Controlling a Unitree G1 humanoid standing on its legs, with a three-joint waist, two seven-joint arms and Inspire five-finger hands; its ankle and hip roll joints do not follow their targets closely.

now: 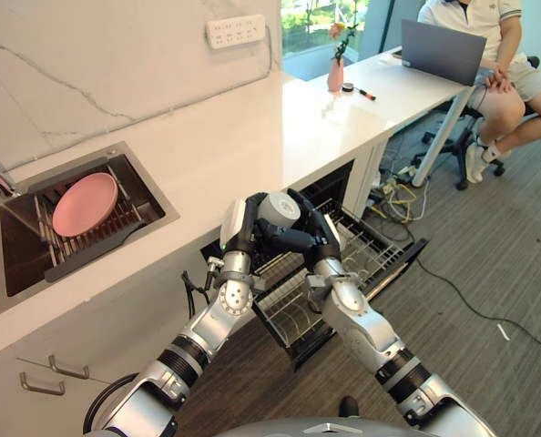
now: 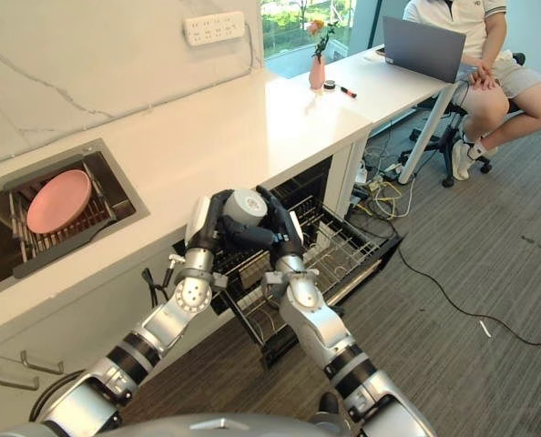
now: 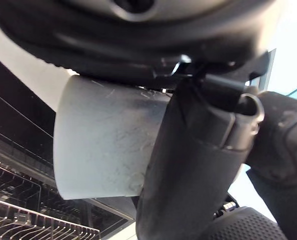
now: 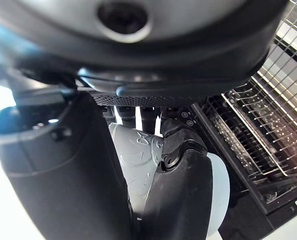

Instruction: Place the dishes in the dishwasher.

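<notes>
A pale grey cup (image 1: 280, 208) hangs above the open dishwasher's pulled-out wire rack (image 1: 366, 257), just in front of the counter edge. My left hand (image 1: 243, 228) grips it from the left with fingers and thumb curled round its wall. Close up, the cup (image 3: 101, 150) sits against that hand's thumb (image 3: 188, 165). My right hand (image 1: 314, 235) comes in from the right, and its fingers are spread open beside the cup (image 4: 138, 157). A pink plate (image 1: 85, 203) lies tilted on the drying rack in the sink (image 1: 152, 196).
The white counter (image 1: 252, 137) runs back to a desk with a vase of flowers (image 1: 335, 71) and a laptop (image 1: 442, 51). A person (image 1: 498, 64) sits there on a chair. Cables (image 1: 398, 191) trail over the carpet right of the dishwasher.
</notes>
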